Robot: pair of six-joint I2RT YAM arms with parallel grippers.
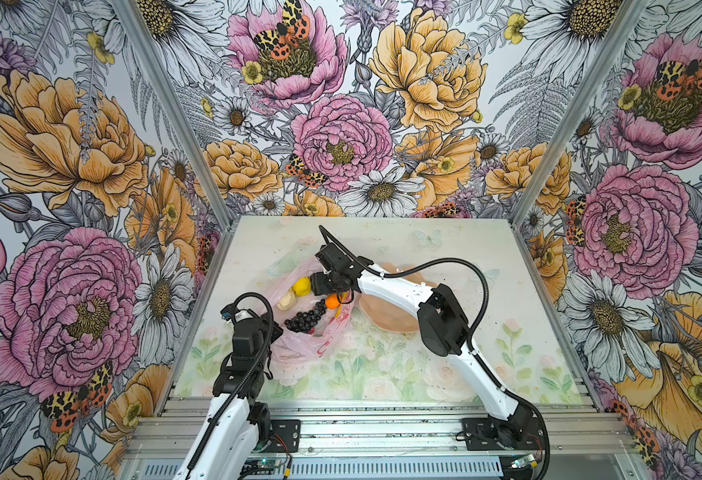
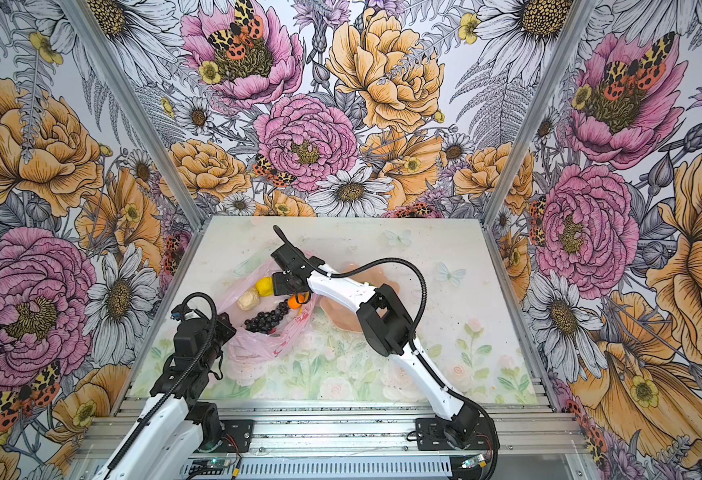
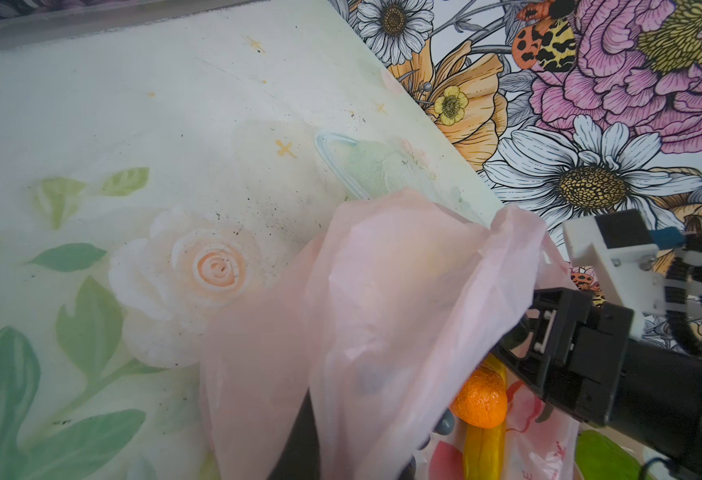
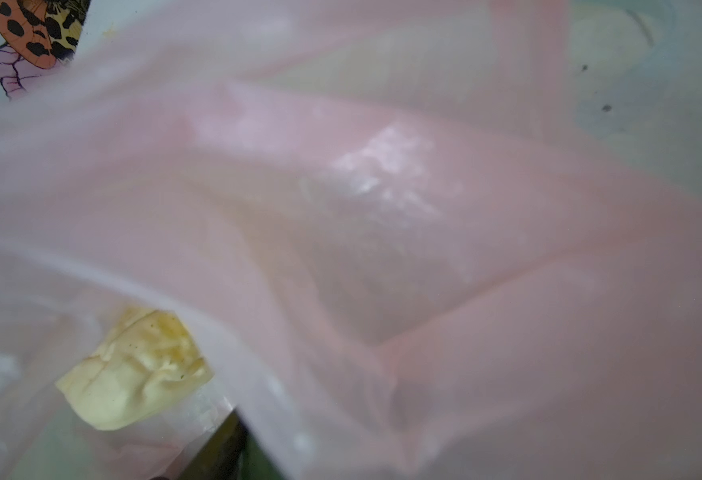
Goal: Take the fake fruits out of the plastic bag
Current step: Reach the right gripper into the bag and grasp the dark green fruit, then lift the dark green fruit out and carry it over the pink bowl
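One lemon (image 1: 301, 286) just beside right pincer (image 1: 316, 286)

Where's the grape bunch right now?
In both top views the grape bunch lies inside the open plastic bag, left of centre, beside the orange and the beige lumpy piece.

1. The table (image 1: 424, 374), printed with pale roses and green leaves, carries 2 things.
2. The pink plastic bag (image 1: 299, 353) lies left of centre.
3. A peach dish (image 1: 386, 322) sits just beside its right.
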